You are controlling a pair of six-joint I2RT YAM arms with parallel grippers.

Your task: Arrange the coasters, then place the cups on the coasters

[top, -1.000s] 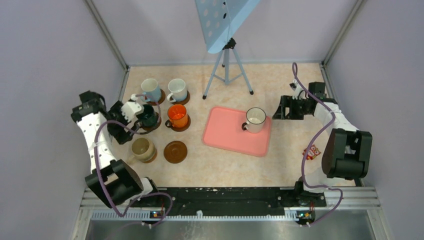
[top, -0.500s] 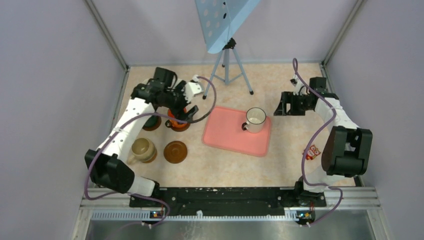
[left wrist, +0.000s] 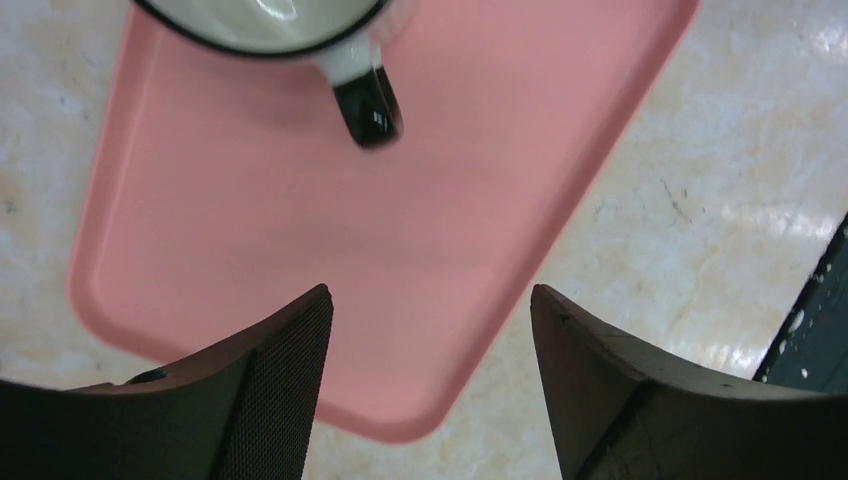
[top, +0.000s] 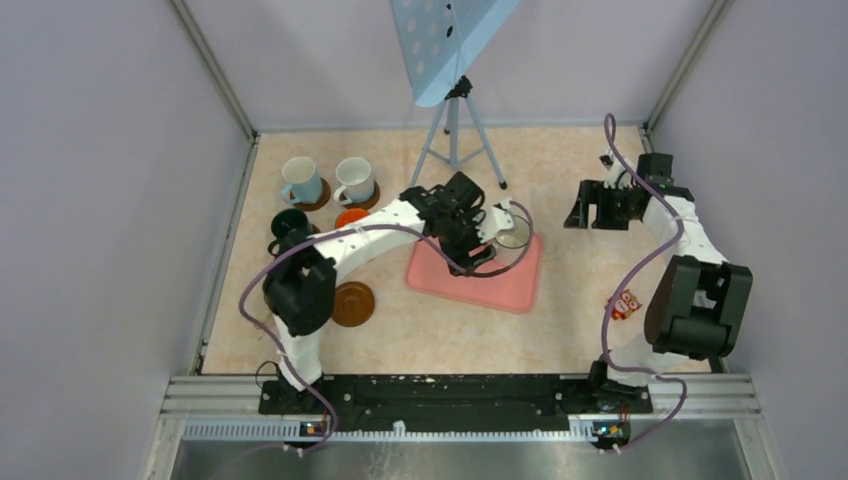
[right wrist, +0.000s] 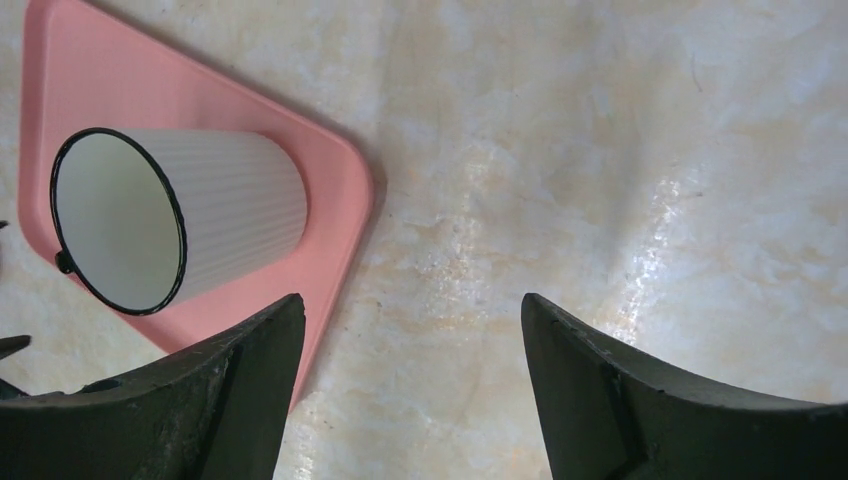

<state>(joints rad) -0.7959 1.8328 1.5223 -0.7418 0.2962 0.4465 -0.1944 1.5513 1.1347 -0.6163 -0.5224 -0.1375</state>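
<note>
- Since a second ago, our left arm has swung from the mugs on the left across to the pink tray (top: 450,282), and our left gripper (left wrist: 430,305) now sits over it.
- We see its fingers well apart with nothing between them; the tray's corner and bare tabletop show in the gap.
- The white mug with dark rim (left wrist: 262,22) stands upright on the tray's far right part, just beyond the left fingertips, its dark handle turned toward them.
- Our right gripper (right wrist: 412,310) is wide open and empty, over bare tabletop off the tray's right side.
- At the far left, two white mugs (top: 300,180) stand on brown coasters.
- Just in front of them we see the dark mug (top: 290,222) and the orange mug (top: 350,215); the left arm partly hides the orange one.
- One empty coaster (top: 352,303) lies beside the left arm's elbow.
</note>
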